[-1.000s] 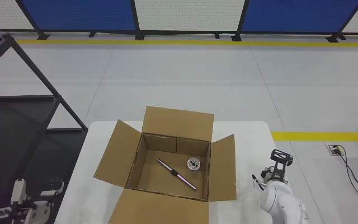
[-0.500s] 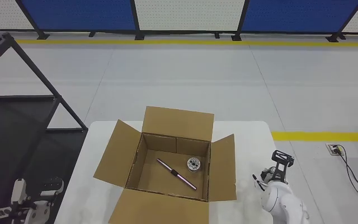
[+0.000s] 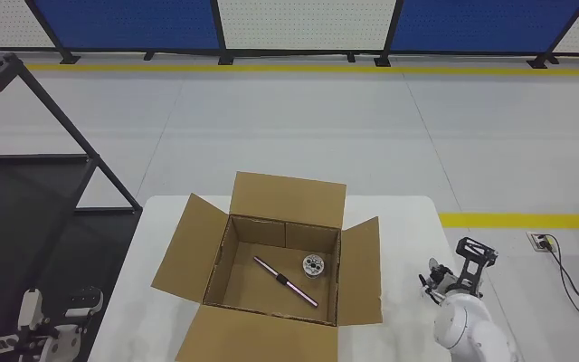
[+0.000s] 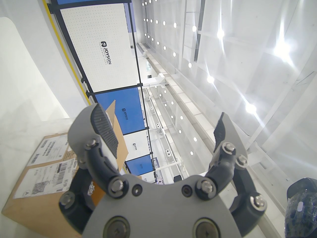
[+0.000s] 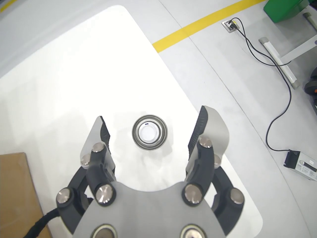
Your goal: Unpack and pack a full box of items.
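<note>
The open cardboard box (image 3: 357,271) stands in the middle of the white table (image 3: 398,217), all flaps folded out. On its floor lie a thin dark rod (image 3: 285,281) and a round metal part (image 3: 313,265). Right of the box, near the table's right edge, my right gripper (image 5: 151,113) hangs open, pointing down over a small metal ring (image 5: 149,135) that rests free on the table between its fingers, touching neither. The same gripper (image 3: 438,279) appears in the top view. My left gripper (image 4: 159,111) is open and empty, pointing up at the ceiling, high at the table's left side (image 3: 54,312).
The labelled side of the box (image 4: 47,177) is close to the left gripper. A black frame (image 3: 54,136) stands left of the table. On the floor to the right run a yellow line (image 5: 210,18) and a black cable (image 5: 272,58).
The right arm has shifted a little to the right, away from the box. The box, its contents and the left arm have stayed put.
</note>
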